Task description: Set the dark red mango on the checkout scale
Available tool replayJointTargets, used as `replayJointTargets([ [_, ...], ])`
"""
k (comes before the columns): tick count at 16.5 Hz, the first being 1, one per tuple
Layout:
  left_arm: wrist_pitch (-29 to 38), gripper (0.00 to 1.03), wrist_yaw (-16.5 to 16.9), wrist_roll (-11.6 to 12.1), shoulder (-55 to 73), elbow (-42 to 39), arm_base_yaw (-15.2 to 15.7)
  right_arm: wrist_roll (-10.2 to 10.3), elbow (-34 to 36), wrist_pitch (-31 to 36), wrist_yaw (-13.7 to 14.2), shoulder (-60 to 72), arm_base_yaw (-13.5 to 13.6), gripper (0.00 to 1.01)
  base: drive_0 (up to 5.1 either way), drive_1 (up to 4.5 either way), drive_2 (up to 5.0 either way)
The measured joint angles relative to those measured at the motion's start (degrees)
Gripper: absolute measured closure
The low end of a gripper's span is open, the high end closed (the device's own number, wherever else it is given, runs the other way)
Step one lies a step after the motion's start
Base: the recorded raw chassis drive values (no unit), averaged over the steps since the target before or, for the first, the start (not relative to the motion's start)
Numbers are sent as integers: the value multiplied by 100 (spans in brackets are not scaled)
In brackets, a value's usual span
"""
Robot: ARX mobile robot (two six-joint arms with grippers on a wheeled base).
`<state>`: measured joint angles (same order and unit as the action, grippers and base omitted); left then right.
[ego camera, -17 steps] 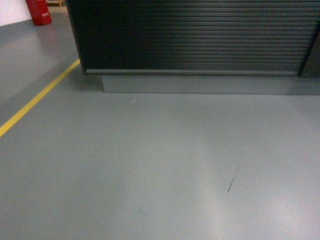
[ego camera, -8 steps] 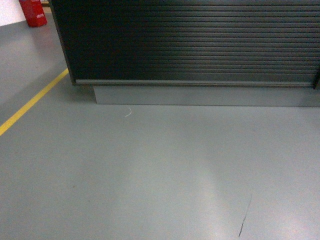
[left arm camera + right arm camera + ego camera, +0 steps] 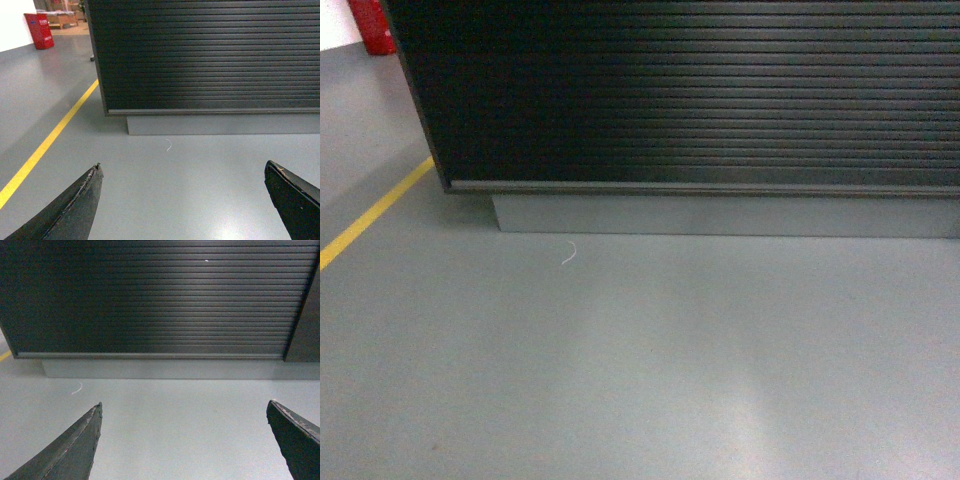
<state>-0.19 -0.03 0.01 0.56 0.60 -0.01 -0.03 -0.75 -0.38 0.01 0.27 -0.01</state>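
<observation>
Left claw point(image 3: 182, 200) and right claw point(image 3: 184, 440): both spread wide, empty; held low facing the checkout point(image 3: 700, 95) ribbed front, presumably for the approach; dark red mango and scale not visible.

checkout point(image 3: 700, 90): top cut off | red object point(image 3: 370, 25): mostly cropped

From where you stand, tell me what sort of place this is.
Probably a shop or warehouse-style hall, at a counter's foot: a black ribbed checkout front on a grey base, a smooth grey floor with a painted yellow line, and a red object by the far wall.
</observation>
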Motion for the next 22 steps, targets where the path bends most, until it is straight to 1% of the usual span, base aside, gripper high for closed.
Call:
replayJointTargets([
  [22, -4, 5, 0, 0, 0, 0, 0, 0, 0, 7, 0, 0, 0, 3, 1, 434, -432],
])
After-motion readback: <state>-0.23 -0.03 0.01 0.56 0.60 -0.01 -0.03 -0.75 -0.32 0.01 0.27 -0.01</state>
